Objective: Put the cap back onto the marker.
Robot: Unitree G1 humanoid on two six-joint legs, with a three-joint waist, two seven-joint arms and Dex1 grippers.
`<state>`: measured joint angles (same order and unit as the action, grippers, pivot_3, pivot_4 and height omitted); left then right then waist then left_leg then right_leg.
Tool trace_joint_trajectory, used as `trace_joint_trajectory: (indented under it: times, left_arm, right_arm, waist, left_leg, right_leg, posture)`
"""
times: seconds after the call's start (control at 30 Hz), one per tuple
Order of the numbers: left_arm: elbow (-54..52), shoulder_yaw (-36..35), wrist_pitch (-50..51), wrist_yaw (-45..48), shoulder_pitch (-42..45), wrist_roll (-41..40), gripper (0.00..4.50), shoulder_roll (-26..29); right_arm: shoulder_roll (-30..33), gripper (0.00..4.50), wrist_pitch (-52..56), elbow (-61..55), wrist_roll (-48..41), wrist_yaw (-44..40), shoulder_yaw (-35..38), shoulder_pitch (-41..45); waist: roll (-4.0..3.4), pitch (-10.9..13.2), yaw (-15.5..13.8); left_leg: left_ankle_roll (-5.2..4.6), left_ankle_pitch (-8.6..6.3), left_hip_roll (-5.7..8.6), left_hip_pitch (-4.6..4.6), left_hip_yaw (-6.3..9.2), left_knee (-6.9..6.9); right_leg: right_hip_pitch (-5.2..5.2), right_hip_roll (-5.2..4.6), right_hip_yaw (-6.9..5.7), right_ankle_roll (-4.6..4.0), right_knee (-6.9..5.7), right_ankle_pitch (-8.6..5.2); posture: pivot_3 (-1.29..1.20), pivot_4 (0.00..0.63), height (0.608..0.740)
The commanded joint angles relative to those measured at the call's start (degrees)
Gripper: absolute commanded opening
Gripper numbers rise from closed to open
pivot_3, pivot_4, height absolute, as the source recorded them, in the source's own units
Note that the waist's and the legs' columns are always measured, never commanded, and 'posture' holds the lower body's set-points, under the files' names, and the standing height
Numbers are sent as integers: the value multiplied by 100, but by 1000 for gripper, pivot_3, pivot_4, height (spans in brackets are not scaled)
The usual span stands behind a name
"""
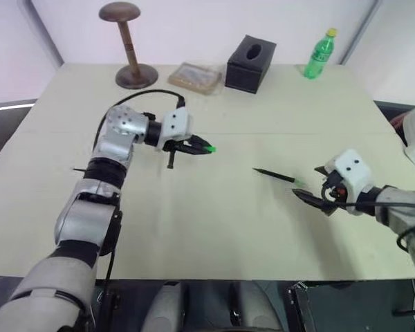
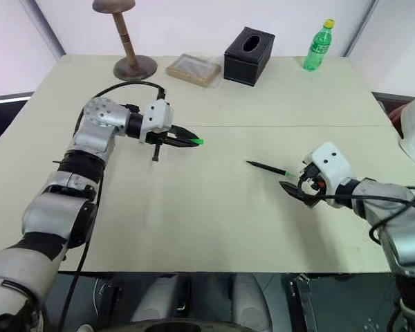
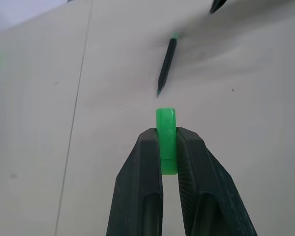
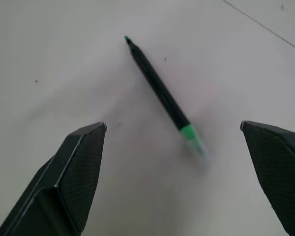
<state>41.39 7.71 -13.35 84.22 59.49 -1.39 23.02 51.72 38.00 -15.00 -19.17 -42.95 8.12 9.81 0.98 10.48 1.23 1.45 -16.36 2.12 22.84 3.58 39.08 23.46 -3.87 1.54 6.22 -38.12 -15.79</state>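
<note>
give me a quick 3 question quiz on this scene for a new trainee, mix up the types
1. True or false: the left gripper is shut on the green cap.
2. Where is the marker relative to the right gripper?
A. clamped in it
B. lying uncapped on the table just ahead of it, with the gripper open
C. standing upright beside it
3. Which drink container stands at the far right of the table?

Key: 1 true; 2 B; 3 the green bottle.
</note>
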Motion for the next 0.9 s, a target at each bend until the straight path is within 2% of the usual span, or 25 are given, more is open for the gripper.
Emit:
trace_joint_trajectory:
  times: [0.03, 0.23, 0.43, 0.7, 0.9]
  left_arm:
    - [-917, -10, 543, -65, -215, -277, 51, 112]
    - [-2054, 9, 1223, -290, -768, -365, 51, 442]
    - [-2739, -18, 1696, -455, -1076, -490, 51, 775]
    - [-3226, -50, 2068, -571, -1253, -662, 51, 1118]
    - [-3165, 28, 2040, -617, -1181, -675, 51, 1164]
  right_arm:
    - [30, 4493, -831, 786, 272, -514, -338, 506]
    - [-276, 4493, -1672, 2202, 627, -1214, -1035, 1529]
    - [-623, 4493, -2298, 3452, 1006, -1524, -1365, 2205]
    - [-835, 4493, -2872, 4552, 1290, -1723, -1430, 2375]
    - [-899, 4493, -2894, 4571, 1237, -1740, -1372, 2263]
  waist:
    - [-2, 1, 0]
    - [-5, 4, -14]
    - [-6, 5, -50]
    - [-8, 5, -27]
    - [-8, 5, -39]
  left_leg:
    - [0, 0, -4, 0, 0, 0]
    - [1, 0, -7, -2, 1, -1]
    - [2, 1, -5, 0, 2, -1]
    - [2, 0, -3, -3, 1, -1]
    - [2, 0, -2, -21, 1, -1]
  right_leg:
    - [0, 4, 0, 0, 0, 0]
    - [1, 6, 2, -1, 1, 0]
    - [1, 1, 2, -1, 3, 0]
    - [0, -1, 2, -2, 3, 0]
    - [-22, -2, 2, -2, 6, 0]
  posture:
    - [0, 150, 740]
    - [0, 150, 740]
    - [0, 150, 740]
    - [0, 150, 740]
    - [0, 150, 740]
